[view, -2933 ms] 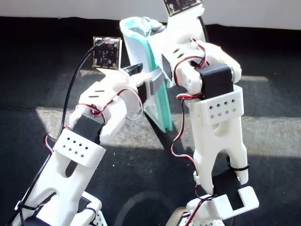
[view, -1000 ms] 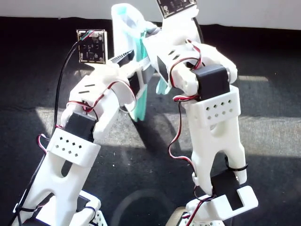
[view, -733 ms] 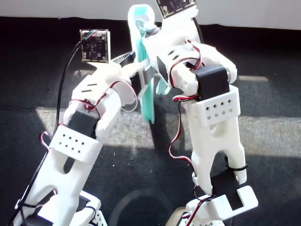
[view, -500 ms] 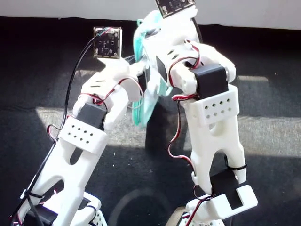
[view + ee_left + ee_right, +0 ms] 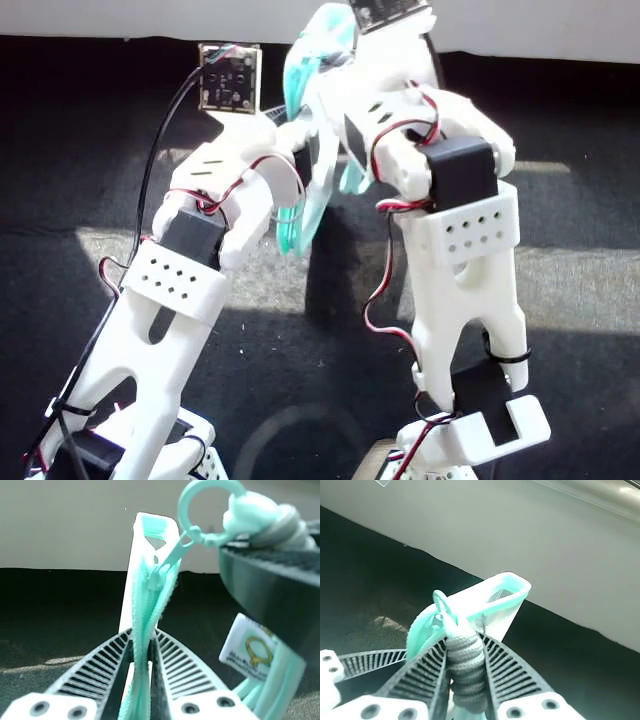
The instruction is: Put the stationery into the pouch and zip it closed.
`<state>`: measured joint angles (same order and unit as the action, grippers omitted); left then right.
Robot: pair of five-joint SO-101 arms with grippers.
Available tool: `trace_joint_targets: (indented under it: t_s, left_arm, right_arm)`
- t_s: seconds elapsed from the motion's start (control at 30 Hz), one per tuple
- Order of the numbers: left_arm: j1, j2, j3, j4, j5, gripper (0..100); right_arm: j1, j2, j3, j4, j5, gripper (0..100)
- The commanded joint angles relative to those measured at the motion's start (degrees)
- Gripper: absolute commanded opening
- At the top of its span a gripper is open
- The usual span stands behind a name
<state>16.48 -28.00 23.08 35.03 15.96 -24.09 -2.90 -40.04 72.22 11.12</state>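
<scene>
A teal and white pouch [image 5: 305, 190] hangs in the air between the two arms, tilted, edge-on to the high view. My left gripper [image 5: 143, 647] is shut on the pouch's teal zipper edge [image 5: 145, 605]. My right gripper [image 5: 463, 647] is shut on a grey cord loop [image 5: 465, 665] tied to the teal ring pull [image 5: 441, 601] at the pouch's top [image 5: 325, 45]. In the left wrist view the ring pull [image 5: 210, 490] and a small printed tag [image 5: 247, 647] hang beside the right arm's dark finger [image 5: 280, 595]. What is inside the pouch is hidden.
The table is covered with black cloth [image 5: 560, 150], with a sunlit band [image 5: 580, 285] across its middle. A white wall [image 5: 540, 25] runs along the back. Both arm bases [image 5: 470, 430] stand at the front edge.
The left arm has swung to the right, closer to the right arm. The pouch has turned and tilted, its top leaning right and its lower end swinging left.
</scene>
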Motion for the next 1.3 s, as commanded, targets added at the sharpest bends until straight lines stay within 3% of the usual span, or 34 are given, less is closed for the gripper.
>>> trace_joint_targets:
  t_s: [0.0, 0.67, 1.13, 1.27]
  left_arm:
    - [-0.7, -0.8, -3.0, 6.4, -2.0, 1]
    - [-0.6, -19.6, -2.6, 25.5, -5.4, 1]
    - [-0.7, -26.9, -2.6, 27.0, -5.4, 1]
    - [-4.1, -28.5, -2.6, 27.0, -5.4, 1]
  right_arm:
    - [4.4, -3.3, -2.9, -3.5, -0.3, 0.5]
    - [9.5, 3.6, -2.9, -5.6, -0.5, 0.5]
    - [10.2, 7.4, -2.2, -4.4, -0.5, 0.5]
    - [11.6, 10.9, -2.7, -4.4, -0.5, 0.5]
